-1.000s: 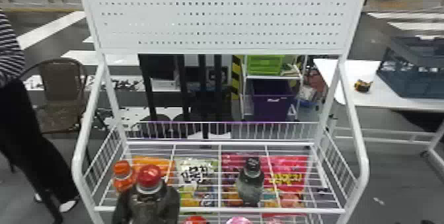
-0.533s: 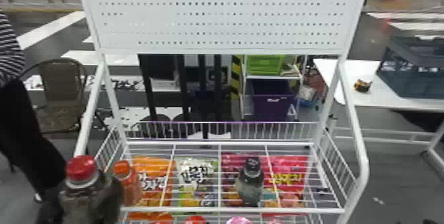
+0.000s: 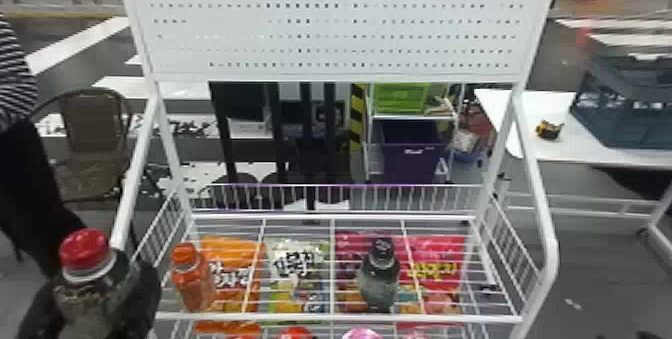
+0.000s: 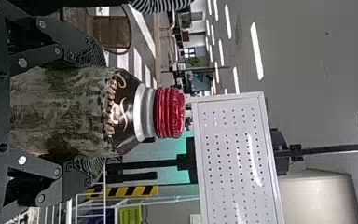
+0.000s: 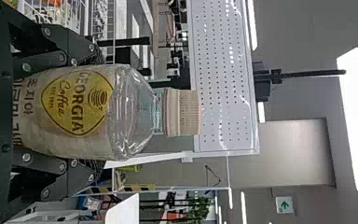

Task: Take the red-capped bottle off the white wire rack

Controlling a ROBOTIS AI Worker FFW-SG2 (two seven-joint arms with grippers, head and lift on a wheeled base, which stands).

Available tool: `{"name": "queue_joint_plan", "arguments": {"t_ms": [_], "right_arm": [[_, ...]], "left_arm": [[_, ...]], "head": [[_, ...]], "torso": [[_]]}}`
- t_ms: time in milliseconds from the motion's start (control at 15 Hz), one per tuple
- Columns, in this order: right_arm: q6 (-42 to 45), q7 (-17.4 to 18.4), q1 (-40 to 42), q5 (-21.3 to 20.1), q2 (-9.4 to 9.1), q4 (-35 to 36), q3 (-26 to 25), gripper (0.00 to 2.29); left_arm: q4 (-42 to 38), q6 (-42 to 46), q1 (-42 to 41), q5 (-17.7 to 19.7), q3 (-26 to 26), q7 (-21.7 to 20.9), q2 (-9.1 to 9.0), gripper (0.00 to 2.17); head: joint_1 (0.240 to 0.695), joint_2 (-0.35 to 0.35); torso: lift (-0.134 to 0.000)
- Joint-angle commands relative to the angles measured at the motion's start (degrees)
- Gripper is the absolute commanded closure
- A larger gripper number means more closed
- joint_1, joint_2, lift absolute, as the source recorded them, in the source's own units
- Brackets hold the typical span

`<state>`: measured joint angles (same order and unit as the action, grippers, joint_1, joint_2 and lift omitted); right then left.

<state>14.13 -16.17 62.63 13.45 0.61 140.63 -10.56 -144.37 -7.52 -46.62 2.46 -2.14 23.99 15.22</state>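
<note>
At the lower left of the head view, my left gripper (image 3: 95,303) is shut on the red-capped bottle (image 3: 86,255), upright, left of the orange-capped bottle and off the rack's shelf. In the left wrist view, the fingers of the left gripper (image 4: 86,112) press both sides of the red-capped bottle (image 4: 65,109), its cap free. The white wire rack (image 3: 350,318) stands in the middle. In the right wrist view, my right gripper (image 5: 91,112) is shut on a clear bottle (image 5: 135,112) with a beige cap.
On the rack's shelf stand an orange bottle (image 3: 192,283) at the left and a dark-capped bottle (image 3: 378,283) right of centre. Colourful snack packets (image 3: 435,263) show through the wires. The rack's left post (image 3: 131,183) rises close to the held red-capped bottle.
The left gripper has carried the red-capped bottle leftward, from in front of the orange bottle to beyond the shelf's left side. The rack and its other bottles have stayed put.
</note>
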Motion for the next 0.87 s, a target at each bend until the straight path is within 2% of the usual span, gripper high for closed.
{"name": "queue_joint_plan", "arguments": {"t_ms": [0, 800], "right_arm": [[0.5, 0.0, 0.12, 0.09, 0.0, -0.09, 0.01, 1.38], [1.2, 0.0, -0.23, 0.09, 0.18, -1.06, 0.01, 1.38]], "left_arm": [[-0.38, 0.0, -0.05, 0.0, -0.05, 0.01, -0.02, 2.15], [-1.0, -0.17, -0.49, -0.53, -0.32, 0.1, -0.02, 2.15]], "head": [[0.499, 0.0], [0.499, 0.0]], "torso": [[0.0], [0.0]]}}
